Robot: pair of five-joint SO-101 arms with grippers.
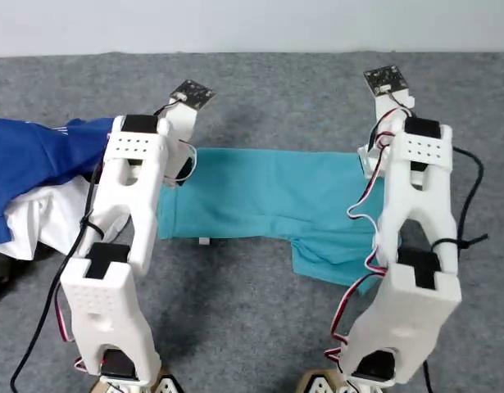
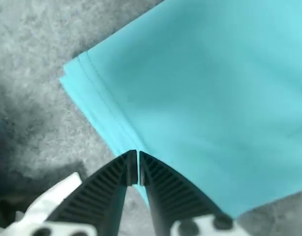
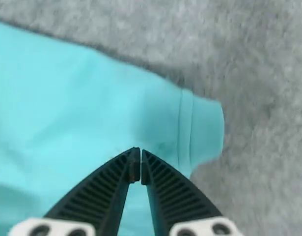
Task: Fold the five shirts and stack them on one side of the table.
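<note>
A teal shirt (image 1: 268,201) lies as a long band across the middle of the grey table, with a flap hanging toward the front on its right side. My left arm (image 1: 133,188) stands over its left end and my right arm (image 1: 415,188) over its right end. In the left wrist view my left gripper (image 2: 137,160) is shut, its tips just above the stitched hem of the teal shirt (image 2: 214,98) near a corner. My right gripper (image 3: 137,162) is shut too, its tips above the teal shirt (image 3: 67,98) just inside a hemmed sleeve end (image 3: 202,130).
A blue shirt (image 1: 30,155) lies crumpled on a white shirt (image 1: 47,217) at the table's left edge, close to my left arm. Bare grey table surface (image 1: 260,98) stretches behind the teal shirt and in front of it, between the arm bases.
</note>
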